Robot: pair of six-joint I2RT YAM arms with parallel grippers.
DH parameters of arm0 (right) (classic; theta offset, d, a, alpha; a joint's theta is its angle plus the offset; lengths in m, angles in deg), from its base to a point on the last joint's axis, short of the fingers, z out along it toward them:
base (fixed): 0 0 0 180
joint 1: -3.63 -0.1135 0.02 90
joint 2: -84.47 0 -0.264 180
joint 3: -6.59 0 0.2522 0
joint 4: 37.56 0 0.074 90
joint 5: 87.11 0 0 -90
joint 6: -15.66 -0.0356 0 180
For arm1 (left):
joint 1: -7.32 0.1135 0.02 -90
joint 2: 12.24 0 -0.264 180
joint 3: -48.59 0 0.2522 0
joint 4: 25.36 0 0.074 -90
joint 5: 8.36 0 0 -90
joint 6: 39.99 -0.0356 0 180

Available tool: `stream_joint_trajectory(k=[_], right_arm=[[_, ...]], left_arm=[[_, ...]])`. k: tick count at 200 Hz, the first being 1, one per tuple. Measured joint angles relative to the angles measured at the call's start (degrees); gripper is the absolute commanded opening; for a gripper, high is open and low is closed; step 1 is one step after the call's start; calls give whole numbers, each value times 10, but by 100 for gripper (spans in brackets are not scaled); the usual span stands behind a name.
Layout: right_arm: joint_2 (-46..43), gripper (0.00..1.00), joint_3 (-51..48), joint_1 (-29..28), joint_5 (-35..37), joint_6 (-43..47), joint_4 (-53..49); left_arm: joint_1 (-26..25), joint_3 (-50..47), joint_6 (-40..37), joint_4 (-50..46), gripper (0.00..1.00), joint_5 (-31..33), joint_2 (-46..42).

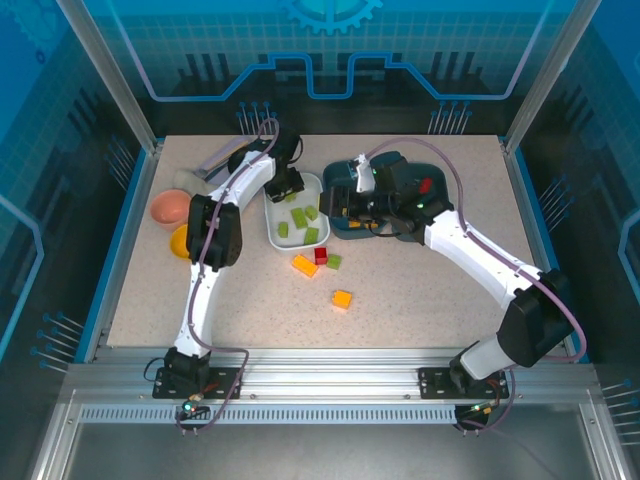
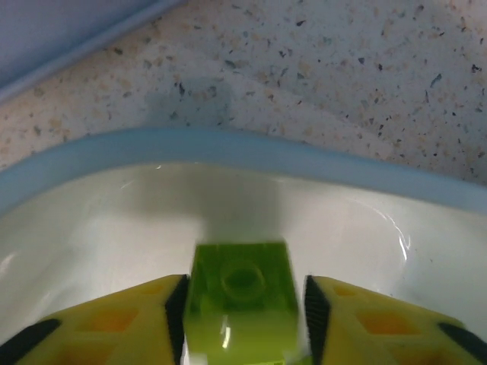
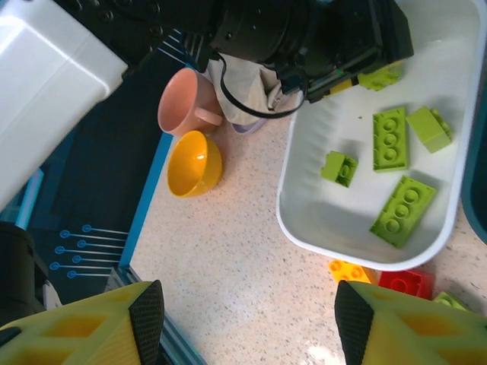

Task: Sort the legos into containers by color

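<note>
Robotics lab test cell. Evidence: white left arm and right arm bolted to an aluminium-profile rail. Speckled desk enclosed by metal posts and blue see-through panels printed with gear and circuit motifs.

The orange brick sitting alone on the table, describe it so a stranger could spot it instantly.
Start at the white tray in the middle of the table. Just toward the near edge lies a cluster of three bricks; nearer still, slightly right, sits the orange brick. Unlike the cluster's orange one, it stands alone.
</note>
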Motion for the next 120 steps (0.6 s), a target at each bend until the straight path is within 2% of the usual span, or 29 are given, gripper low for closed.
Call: stream_joint_trajectory(k=[16,50,65,93,120], right_arm=[[3,64,7,0,11,17,-33],[20,63,35,-3,59,71,-118],[26,63,36,-15,84,92,-149],[44,63,30,-60,122,116,-177],[89,66,29,-97,147,124,-182]], left_arm=[[0,1,3,-2,65,-9,1],[-4,0,3,-4,71,-25,-5],[-6,-22,4,0,73,-29,-35],[-19,-129,14,24,76,-38,-165],[-38,-303,43,81,76,-59,-354]])
